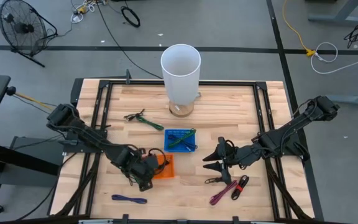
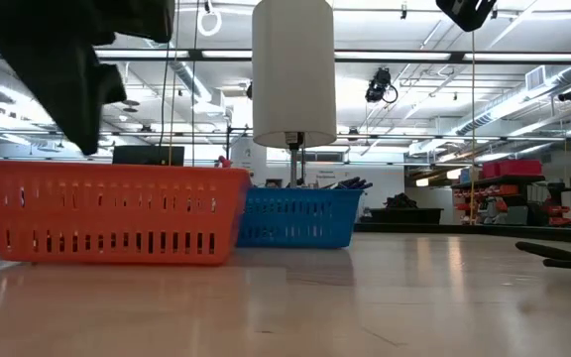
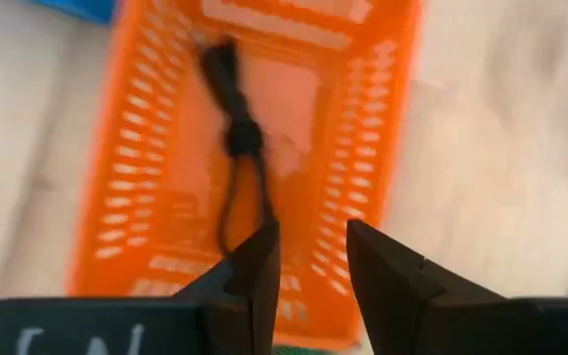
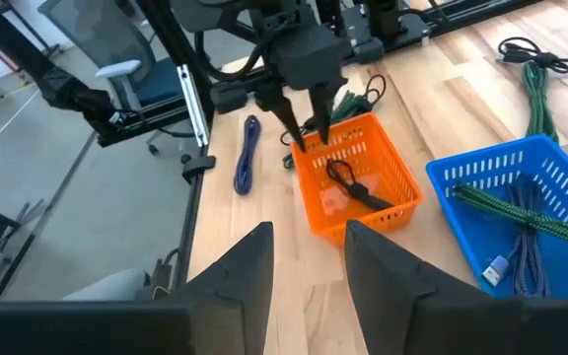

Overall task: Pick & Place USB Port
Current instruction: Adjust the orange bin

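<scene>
An orange basket stands on the wooden table near its front. A black cable lies inside the basket on its floor, and also shows in the right wrist view. My left gripper is open and hangs over the basket's left end, above the cable. My right gripper is open and empty to the right of the baskets, high over the table, pointing toward them. A blue basket just beyond holds a green cable.
A tall white cylinder stands at the table's far middle. A loose green cable lies left of the blue basket. A purple cable lies near the front left edge. Red, pink and black cables lie at the front right.
</scene>
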Robot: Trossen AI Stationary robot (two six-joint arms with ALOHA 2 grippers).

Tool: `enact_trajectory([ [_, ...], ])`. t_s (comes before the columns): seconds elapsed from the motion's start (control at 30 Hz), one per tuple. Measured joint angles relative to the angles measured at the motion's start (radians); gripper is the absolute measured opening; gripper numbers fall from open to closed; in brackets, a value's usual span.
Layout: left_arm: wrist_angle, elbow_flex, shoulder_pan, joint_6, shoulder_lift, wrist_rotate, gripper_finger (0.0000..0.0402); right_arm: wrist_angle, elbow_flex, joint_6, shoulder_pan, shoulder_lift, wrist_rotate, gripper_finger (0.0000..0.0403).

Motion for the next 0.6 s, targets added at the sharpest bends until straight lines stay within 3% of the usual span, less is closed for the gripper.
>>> enact_trajectory([
  [0.1,-0.001,-0.001,-0.010,-0.006,0.005,-0.066,0.0116,0.001,0.000,0.000,0.000,0.000,0.000,0.0126],
  [0.33,-0.014,-0.001,0.006,-0.031,0.008,-0.084,0.0115,0.000,0.000,0.000,0.000,0.000,0.000,0.0126],
  [0.5,-0.061,-0.001,0.003,-0.073,0.008,0.024,0.0115,-0.014,0.000,0.017,0.000,0.000,0.001,0.0126],
  [0.6,-0.108,-0.001,-0.014,-0.098,-0.006,0.038,0.0115,-0.020,0.000,0.018,0.000,0.000,0.002,0.0126],
])
